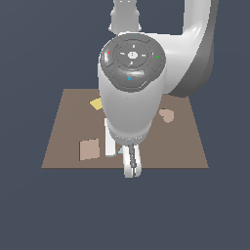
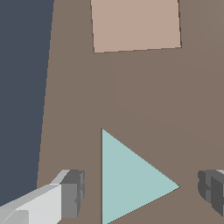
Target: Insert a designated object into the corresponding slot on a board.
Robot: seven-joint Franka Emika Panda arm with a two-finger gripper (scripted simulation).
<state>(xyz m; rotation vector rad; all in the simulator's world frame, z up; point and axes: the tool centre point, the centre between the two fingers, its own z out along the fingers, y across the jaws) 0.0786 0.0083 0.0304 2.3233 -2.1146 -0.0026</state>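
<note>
The pale teal triangular block (image 2: 131,183) lies flat on the brown board (image 2: 65,109). My gripper (image 2: 142,190) is open and straddles it, with one finger (image 2: 72,192) on each side and a gap to the block on both sides. In the exterior view only a sliver of the teal block (image 1: 120,152) shows just left of the one visible finger of the gripper (image 1: 122,156), near the front edge of the board (image 1: 63,146). The arm hides much of the board's middle. No dark triangular slot shows in either view.
A pale tan square (image 2: 135,24) lies flat on the board close to the triangle; it also shows in the exterior view (image 1: 89,149). A yellow block (image 1: 96,103) peeks out behind the arm. A pink heart-like block (image 1: 167,115) sits toward the exterior view's right. The board's edge (image 2: 46,109) runs near one finger.
</note>
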